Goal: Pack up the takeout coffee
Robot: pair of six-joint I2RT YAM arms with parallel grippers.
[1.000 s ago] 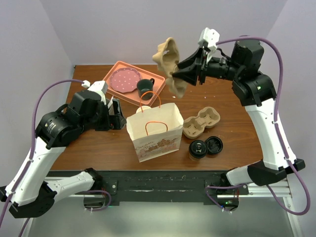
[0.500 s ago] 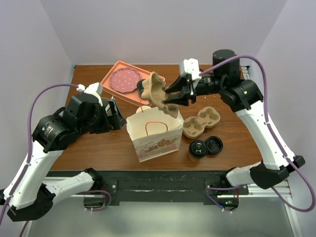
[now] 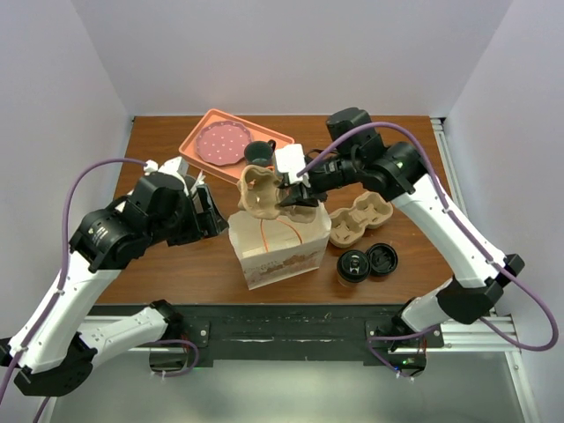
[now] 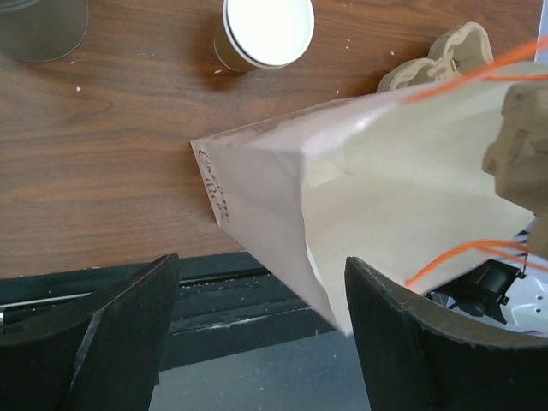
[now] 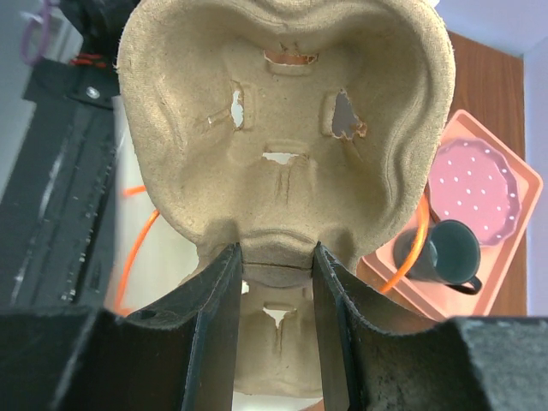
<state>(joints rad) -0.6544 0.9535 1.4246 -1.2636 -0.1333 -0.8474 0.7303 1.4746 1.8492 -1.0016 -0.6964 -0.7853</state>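
Observation:
The takeout coffee (image 3: 352, 267), a small cup with a black lid, stands near the table's front edge, right of the paper bag (image 3: 280, 240); neither gripper touches it. My right gripper (image 3: 289, 196) (image 5: 276, 253) is shut on the centre ridge of a brown pulp cup carrier (image 3: 261, 191) (image 5: 282, 111), holding it tilted over the bag's open mouth. My left gripper (image 3: 211, 216) (image 4: 261, 265) stands open at the bag's left side. The bag's (image 4: 385, 188) corner lies between its fingers without being pinched.
A loose black lid (image 3: 383, 258) lies beside the coffee. A second pulp carrier (image 3: 359, 218) sits on the table right of the bag. At the back left a pink tray (image 3: 198, 134) carries a dotted plate (image 3: 220, 143) and a dark green mug (image 3: 258, 155) (image 5: 449, 253).
My right arm has swung down and left, bringing the carrier from high above the table's back to just over the bag's mouth. The left gripper has edged toward the bag, its jaws narrowing slightly.

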